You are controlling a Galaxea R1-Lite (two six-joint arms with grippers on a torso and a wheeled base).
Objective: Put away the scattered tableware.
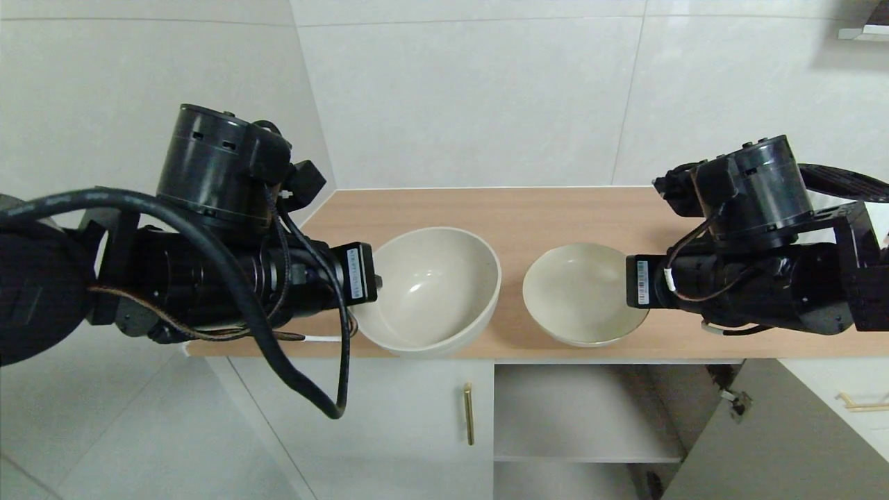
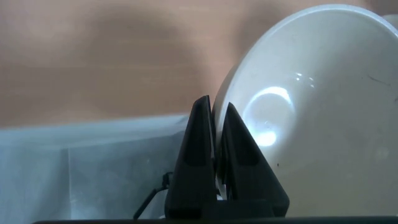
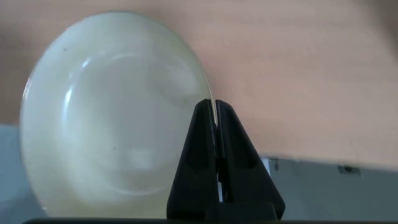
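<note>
1. My left gripper (image 2: pixel 216 106) is clamped on the rim of the larger bowl (image 1: pixel 434 292), with one finger inside its wall and one outside.
2. My right gripper (image 3: pixel 215 107) pinches the rim of the smaller bowl (image 1: pixel 580 295) the same way.
3. The bowls sit side by side but apart, over the front part of the wooden countertop (image 1: pixel 514 208). Each is tilted. The larger one's underside overlaps the counter's front edge. I cannot tell whether either still rests on the wood.
4. The countertop runs back into a corner of white tiled wall (image 1: pixel 472 90).
5. The wrist cameras give me each pinch close up. The head camera gives me both bowls together, with the black wrist housings standing in front of their outer rims.
6. Below the larger bowl is a closed cabinet door (image 1: pixel 389 423) with a brass handle (image 1: pixel 469 413). Below the smaller one is an open compartment with a white shelf (image 1: pixel 583 458). Its open door (image 1: pixel 757 430) is swung out on my right.
</note>
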